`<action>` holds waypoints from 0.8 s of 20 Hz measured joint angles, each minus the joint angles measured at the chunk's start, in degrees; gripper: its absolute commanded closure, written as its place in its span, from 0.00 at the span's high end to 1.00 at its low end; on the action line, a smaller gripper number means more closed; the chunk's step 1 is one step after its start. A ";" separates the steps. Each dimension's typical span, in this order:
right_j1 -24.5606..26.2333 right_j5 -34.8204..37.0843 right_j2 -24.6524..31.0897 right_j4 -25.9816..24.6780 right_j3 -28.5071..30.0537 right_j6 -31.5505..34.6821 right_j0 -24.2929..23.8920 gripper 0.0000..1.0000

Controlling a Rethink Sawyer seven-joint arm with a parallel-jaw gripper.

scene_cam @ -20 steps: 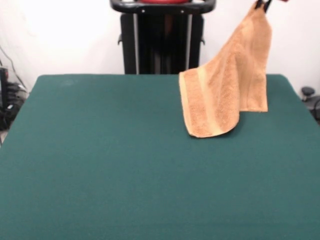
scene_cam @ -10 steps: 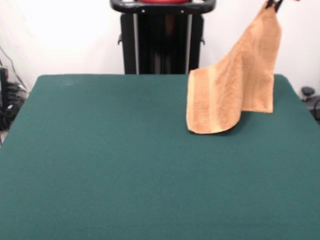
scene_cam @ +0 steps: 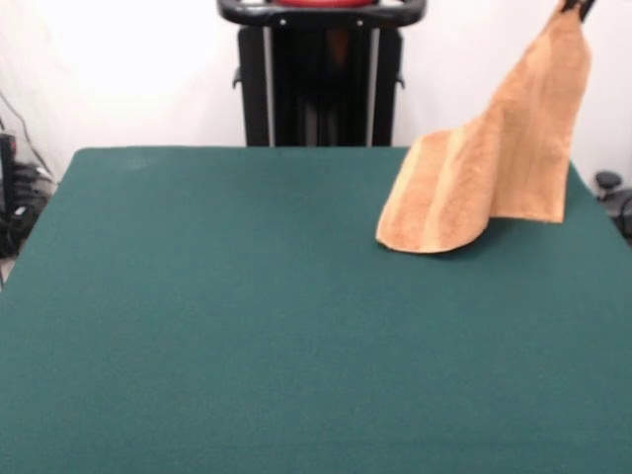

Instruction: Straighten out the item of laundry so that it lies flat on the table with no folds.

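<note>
Table (scene_cam: 247, 336) is the big green field, bare except at roughly 2 o'clock from its centre, where the towel (scene_cam: 494, 163) hangs. Change over the last second — the pinch point has travelled toward 2 o'clock, off toward the upper right corner of the front view, and the cloth has followed. The lower hem, which sat further toward the table's centre before, is now dragged toward 3 o'clock, and the hanging sheet leans at a slant instead of dropping near-vertical. The banded end now curls onto the felt in a rounded lip; a second flap hangs behind it at 3 o'clock, its bottom edge near the table's far right edge — cannot tell if that flap touches the surface. So still doubled over itself, not flat. Gripper (scene_cam: 578, 6) shows only as dark tips at the top edge, closed on the towel's top corner and carrying most of its weight. My read: this is a drag-to-unfold stroke — the trailing hem acts as the anchor by friction and the pull peels the fold open. Progress is partial; one end is barely laid. Risk: the pull direction heads for the table's right edge, so the cloth could end up draped over it. Next move likely needs lowering while continuing the pull, so the sheet lays down hem-first.
</note>
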 measured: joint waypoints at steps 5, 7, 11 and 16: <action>1.23 1.93 0.01 0.75 -3.49 3.83 1.10 0.00; 1.61 2.31 0.00 0.81 -4.29 4.42 1.37 0.00; 3.63 3.43 0.04 0.89 -7.47 6.27 2.45 0.00; 6.17 4.30 0.11 1.22 -11.02 8.24 3.53 0.00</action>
